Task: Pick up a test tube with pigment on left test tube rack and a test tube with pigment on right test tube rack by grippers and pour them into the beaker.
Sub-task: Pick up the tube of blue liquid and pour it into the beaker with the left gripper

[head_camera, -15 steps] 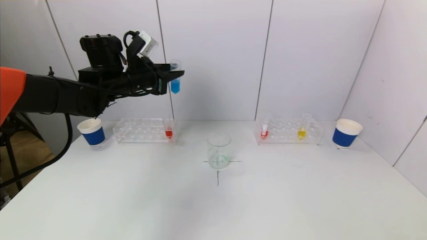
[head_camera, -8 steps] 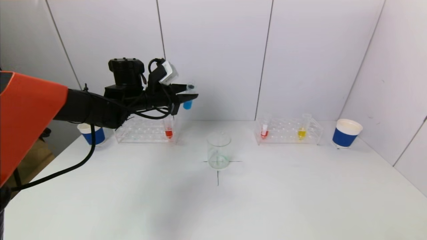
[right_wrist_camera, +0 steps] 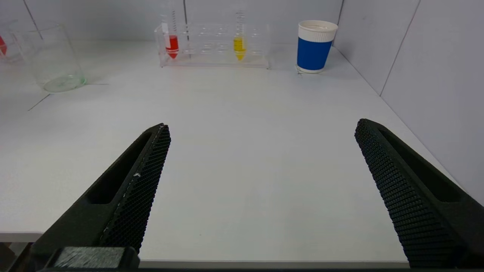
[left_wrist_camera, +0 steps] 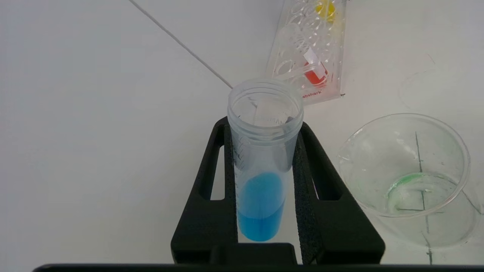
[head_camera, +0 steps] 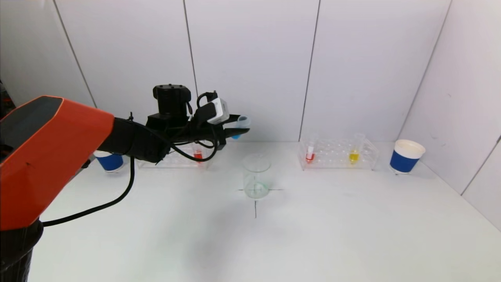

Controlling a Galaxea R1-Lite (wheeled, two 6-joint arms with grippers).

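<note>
Blue pigment tube (left_wrist_camera: 262,166) is clamped between the jaws of the left gripper (head_camera: 235,131), held in the air above the bench (head_camera: 332,227), up and just left of the beaker (head_camera: 256,176) in the head view. Tube is tilted, open mouth toward the robot's right; the left wrist view shows blue liquid pooled at its closed end, mouth uncapped. Beaker stands upright on a black cross mark at bench centre, with a thin green film on its bottom.

Left rack (head_camera: 172,158) sits behind the arm, partly hidden; one red tube (head_camera: 198,153) stands at its right end. Right rack (head_camera: 338,154) holds a red tube (head_camera: 310,152) at its left end and a yellow tube (head_camera: 354,152) further right, both upright. One blue-sleeved paper cup (head_camera: 109,160) stands left of the left rack, another (head_camera: 406,156) right of the right rack.

Right gripper (right_wrist_camera: 261,189) shows only in its own wrist view: low over the near right part of the bench, jaws spread wide, nothing between them.
</note>
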